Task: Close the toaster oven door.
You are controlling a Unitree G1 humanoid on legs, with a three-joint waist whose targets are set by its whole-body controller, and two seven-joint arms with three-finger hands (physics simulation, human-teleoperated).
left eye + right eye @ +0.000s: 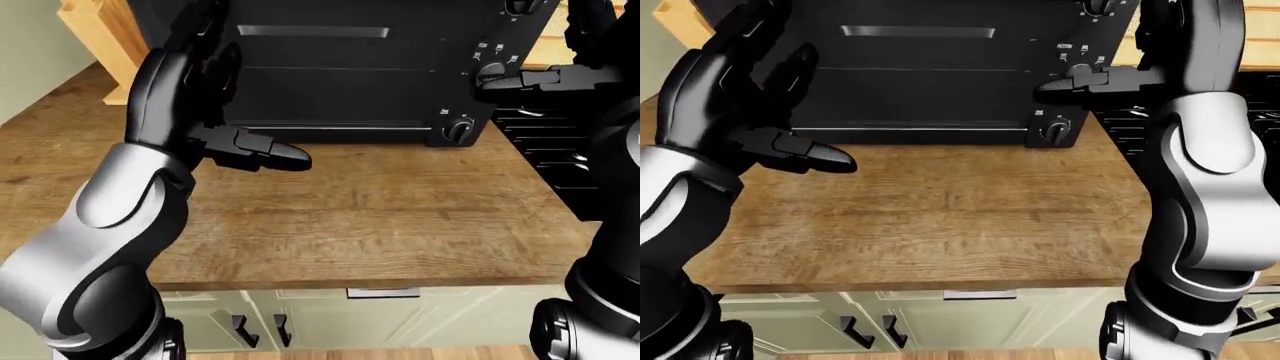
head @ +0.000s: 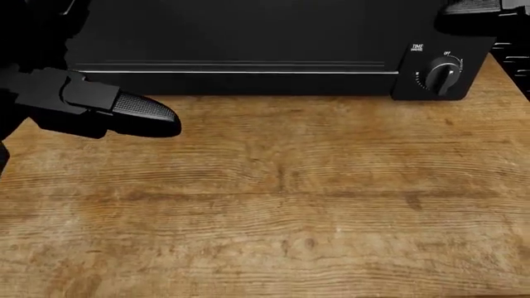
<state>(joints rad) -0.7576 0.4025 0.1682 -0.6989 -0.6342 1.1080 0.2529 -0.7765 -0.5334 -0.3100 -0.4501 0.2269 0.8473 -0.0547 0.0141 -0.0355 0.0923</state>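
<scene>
the toaster oven sat at the far side of the wooden counter, black, with its door standing upright and flush against the body, so it looked closed. a silver handle ran across the top of the door. knobs sat on the panel to the right of the door; the lowest knob showed clearly in the head view.

the left hand was raised just before the left part of the door, palm toward it, fingers spread wide and holding nothing. its thumb stuck out to the right, low over the wood near the oven's bottom edge.

the right hand was up by the oven's right end. one finger reached left across the control panel; the others were cut off or hidden, so i could not tell its opening.

pale green cabinet doors with dark pulls ran under the near edge of the counter. a light wooden block stood far left of the oven.
</scene>
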